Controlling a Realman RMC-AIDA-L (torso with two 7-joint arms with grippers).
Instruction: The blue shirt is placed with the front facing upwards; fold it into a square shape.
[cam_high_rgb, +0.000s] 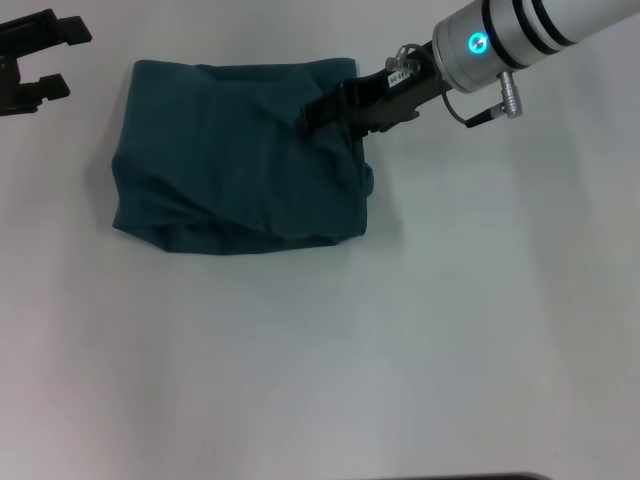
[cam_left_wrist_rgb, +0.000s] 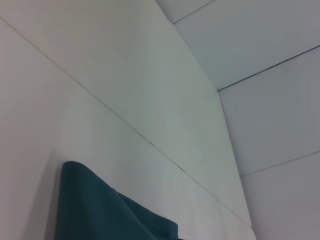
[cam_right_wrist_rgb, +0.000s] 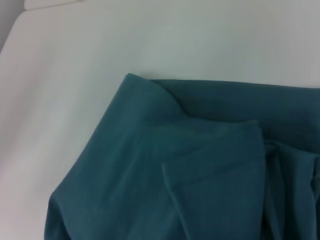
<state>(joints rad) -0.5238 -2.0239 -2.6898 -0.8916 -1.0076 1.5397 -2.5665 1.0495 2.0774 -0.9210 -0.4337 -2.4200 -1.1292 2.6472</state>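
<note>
plain white table (cam_high_rgb: 400, 350) all around, bare near the robot. moving out, the blue shirt (cam_high_rgb: 230, 160) lies folded into a rough, rumpled square on the far left-centre of the table, no lettering showing. the right gripper (cam_high_rgb: 312, 118) is down on the shirt's far right corner, black fingers among the cloth, whether clenched or released i cannot tell. far left, the left gripper (cam_high_rgb: 45, 62) sits off the shirt, prongs spread, nothing in them.

Plain dark teal-blue shirt (cam_high_rgb: 235, 165)
</note>
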